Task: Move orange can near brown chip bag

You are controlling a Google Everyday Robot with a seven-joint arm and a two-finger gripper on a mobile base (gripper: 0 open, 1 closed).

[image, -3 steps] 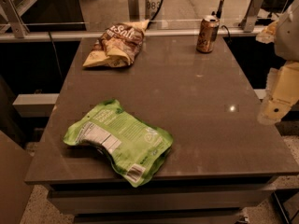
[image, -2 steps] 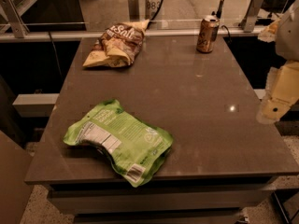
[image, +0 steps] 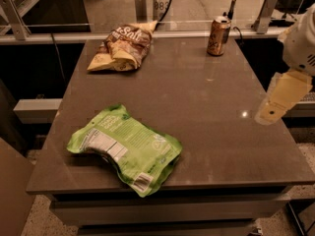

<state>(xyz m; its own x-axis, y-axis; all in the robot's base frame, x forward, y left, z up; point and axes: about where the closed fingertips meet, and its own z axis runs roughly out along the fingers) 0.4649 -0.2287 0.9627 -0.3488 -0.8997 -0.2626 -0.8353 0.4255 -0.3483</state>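
The orange can stands upright at the table's far right, close to the back edge. The brown chip bag lies crumpled at the far left of the table, well apart from the can. My gripper hangs at the right edge of the view, over the table's right side. It is nearer to me than the can and holds nothing that I can see. The white arm rises above it.
A large flat green bag with a white label lies at the front left of the table. A glass rail with metal posts runs behind the table's back edge. The floor drops away beyond the table's right and front edges.
My gripper has shifted slightly left, in over the table's right side. The can and both bags have not moved.
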